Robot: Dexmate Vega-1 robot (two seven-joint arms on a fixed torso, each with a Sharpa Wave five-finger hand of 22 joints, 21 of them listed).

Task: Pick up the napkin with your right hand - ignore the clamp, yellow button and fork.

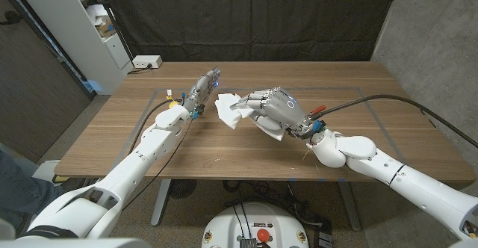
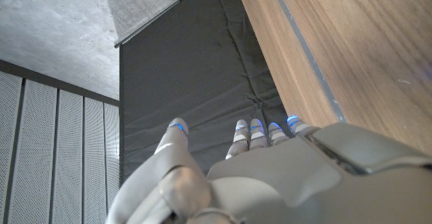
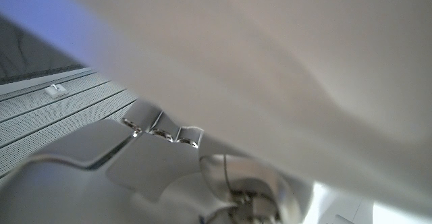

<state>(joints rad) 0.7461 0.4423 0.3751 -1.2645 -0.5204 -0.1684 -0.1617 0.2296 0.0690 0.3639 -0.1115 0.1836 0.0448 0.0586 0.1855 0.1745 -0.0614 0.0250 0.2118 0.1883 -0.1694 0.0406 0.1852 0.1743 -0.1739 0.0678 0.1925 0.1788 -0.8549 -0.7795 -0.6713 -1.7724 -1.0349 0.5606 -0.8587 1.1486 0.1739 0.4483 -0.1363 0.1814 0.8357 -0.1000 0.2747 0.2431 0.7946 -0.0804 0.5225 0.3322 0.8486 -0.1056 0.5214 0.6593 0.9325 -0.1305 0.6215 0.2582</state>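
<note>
The right hand [image 1: 272, 106] sits just right of the worktop's [image 1: 358, 91] centre with its fingers curled around the white napkin [image 1: 228, 110], which trails out toward nine o'clock from the fingertips and bunches under the palm toward five o'clock; the cloth draped close over the right wrist camera suggests a gathered grip meant to keep the soft sheet from slipping. The left hand [image 1: 202, 90] stands at about ten o'clock from the napkin, fingers apart and holding nothing, probably parked clear so the right arm can lift freely.
</note>
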